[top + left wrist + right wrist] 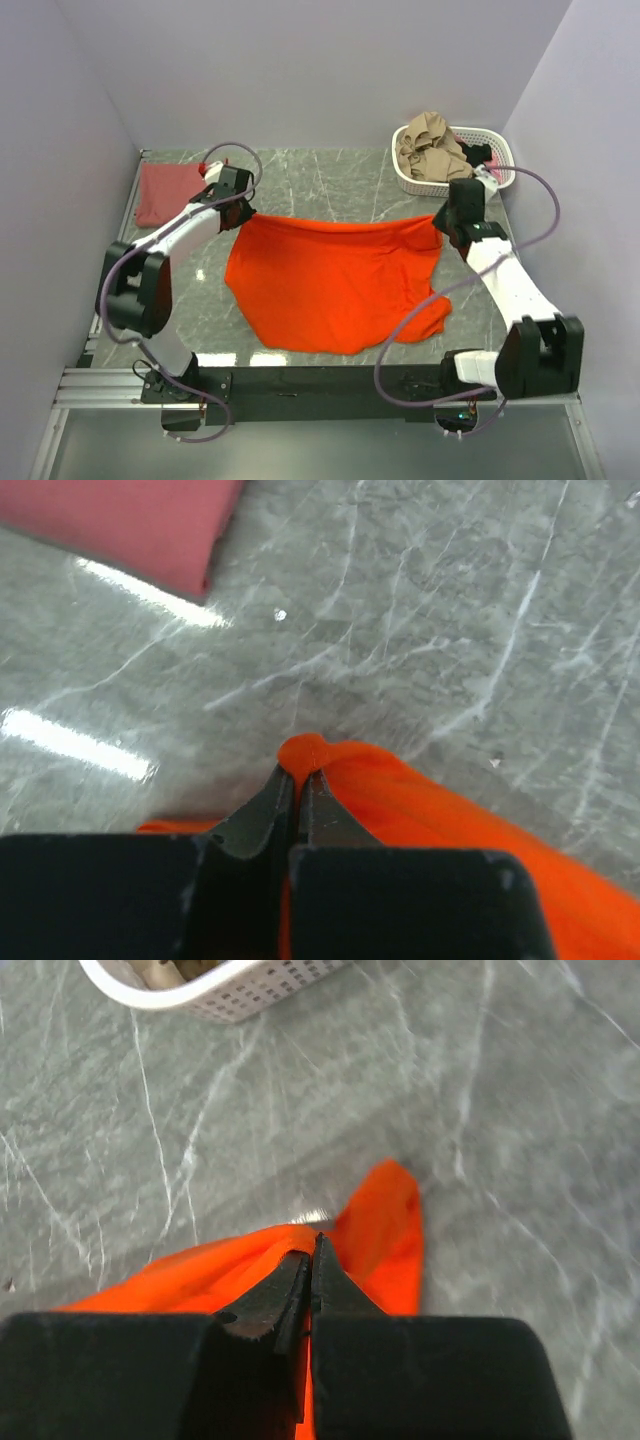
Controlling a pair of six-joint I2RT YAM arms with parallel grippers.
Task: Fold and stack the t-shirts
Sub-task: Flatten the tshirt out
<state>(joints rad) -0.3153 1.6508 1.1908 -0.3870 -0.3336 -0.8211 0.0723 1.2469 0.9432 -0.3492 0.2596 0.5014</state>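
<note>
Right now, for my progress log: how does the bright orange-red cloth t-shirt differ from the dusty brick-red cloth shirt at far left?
The bright orange-red cloth t-shirt is spread open, unfolded; the dusty brick-red cloth shirt is folded into a rectangle. The left tool and right tool pinch the orange one's far edge; nothing touches the brick-red one. Both are plain cloth.

One orange t-shirt (335, 285), one brick-red t-shirt (165, 192), one basket (430, 187).

Left wrist view: brick-red shirt (130, 525) cut off at upper left edge; orange shirt (430, 815) runs out at lower right. Right wrist view: white basket (235, 990) cropped at top edge. Top view: dark item (478, 153) beside tan cloth (428, 148) in upper right, too small to identify.
</note>
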